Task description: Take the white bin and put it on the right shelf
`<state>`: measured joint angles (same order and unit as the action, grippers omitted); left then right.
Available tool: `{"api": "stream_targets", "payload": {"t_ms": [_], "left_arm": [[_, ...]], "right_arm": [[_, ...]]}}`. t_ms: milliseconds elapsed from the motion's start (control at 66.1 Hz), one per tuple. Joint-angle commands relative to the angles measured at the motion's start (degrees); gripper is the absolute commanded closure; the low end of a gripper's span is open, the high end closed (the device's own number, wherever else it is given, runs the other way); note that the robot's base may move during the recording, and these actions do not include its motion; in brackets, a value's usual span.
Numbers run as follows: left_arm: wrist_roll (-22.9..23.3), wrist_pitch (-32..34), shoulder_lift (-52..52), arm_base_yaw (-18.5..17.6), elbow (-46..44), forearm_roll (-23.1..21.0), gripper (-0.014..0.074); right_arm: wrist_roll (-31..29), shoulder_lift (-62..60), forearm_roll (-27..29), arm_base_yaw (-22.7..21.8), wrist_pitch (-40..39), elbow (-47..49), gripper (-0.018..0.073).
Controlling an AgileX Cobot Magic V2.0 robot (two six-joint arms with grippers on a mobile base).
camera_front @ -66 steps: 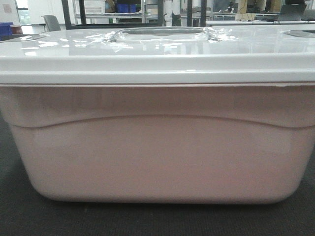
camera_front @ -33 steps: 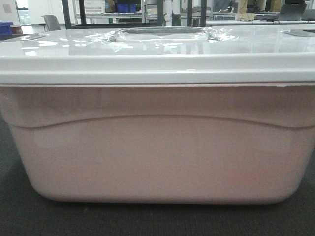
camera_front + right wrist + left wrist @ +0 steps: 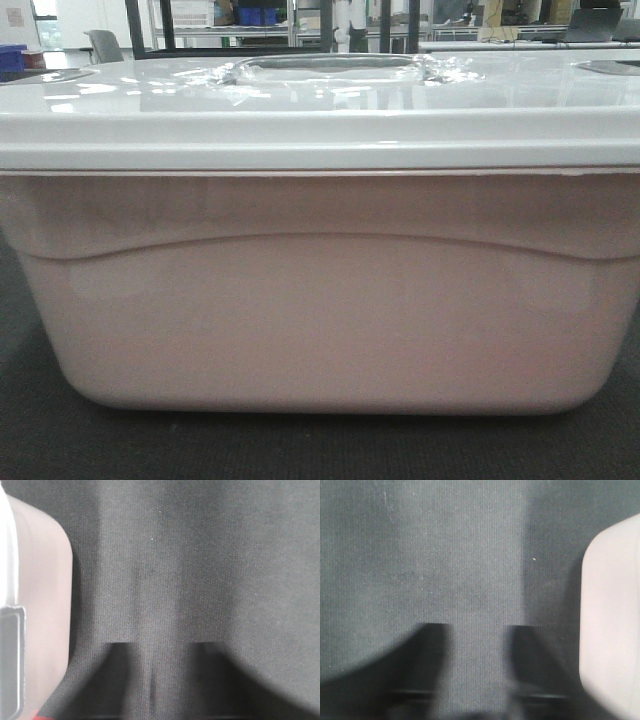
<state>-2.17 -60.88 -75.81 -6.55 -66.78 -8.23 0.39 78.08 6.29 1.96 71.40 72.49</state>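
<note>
The white bin (image 3: 320, 320) fills nearly the whole front view, standing upright on the dark woven worktop (image 3: 40, 440) with one long side square to the camera, so its long axis runs from 9 o'clock to 3 o'clock. A curved moulded line crosses that side and the lower corners are rounded. Its glossy lid (image 3: 320, 110) is shut and faces up, overhanging the wall along the full width. The handle recess (image 3: 325, 65) sits at the middle of the lid, toward 12 o'clock in the view. Both ends of the bin run past the picture's edges, and only thin wedges of worktop show at 7 and 5 o'clock. Far behind, at 12 o'clock, stand dark uprights and some blue bins (image 3: 256, 15). In the left wrist view the bin's rounded end (image 3: 610, 620) lies at 3 o'clock. The left end effector (image 3: 479, 675) is near it but apart from it, with a shadowed strip of worktop between them and bare fabric toward 12 and 9 o'clock. Its fingers are spread and grip nothing. In the right wrist view the bin (image 3: 35, 605) lies at 9 o'clock. The right end effector (image 3: 160, 680) is likewise apart from it, released and empty, with open fabric toward 12 and 3 o'clock.
</note>
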Motion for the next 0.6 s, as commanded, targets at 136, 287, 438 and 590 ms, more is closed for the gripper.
{"api": "stream_targets", "payload": {"t_ms": [136, 287, 438, 590], "left_arm": [[0.20, 2.74, 1.37, -0.39, -2.03, -1.02, 0.0064], [0.20, 2.52, 1.37, -0.28, -2.03, -5.67, 0.0064], [-0.20, 1.62, 1.37, 3.38, -2.03, -15.02, 0.0066], [-12.53, -1.17, 1.37, 10.74, -2.03, -33.39, 0.0099]], "right_arm": [[-0.06, -1.32, 0.68, 0.09, 1.35, 1.87, -0.0042], [-0.39, -1.38, 0.92, -0.39, 1.25, 3.11, -0.0042], [-1.61, -1.91, 5.35, -3.55, 0.77, 5.53, -0.0042], [-12.43, -1.66, 23.46, -11.79, 3.56, 5.39, -0.0042]]}}
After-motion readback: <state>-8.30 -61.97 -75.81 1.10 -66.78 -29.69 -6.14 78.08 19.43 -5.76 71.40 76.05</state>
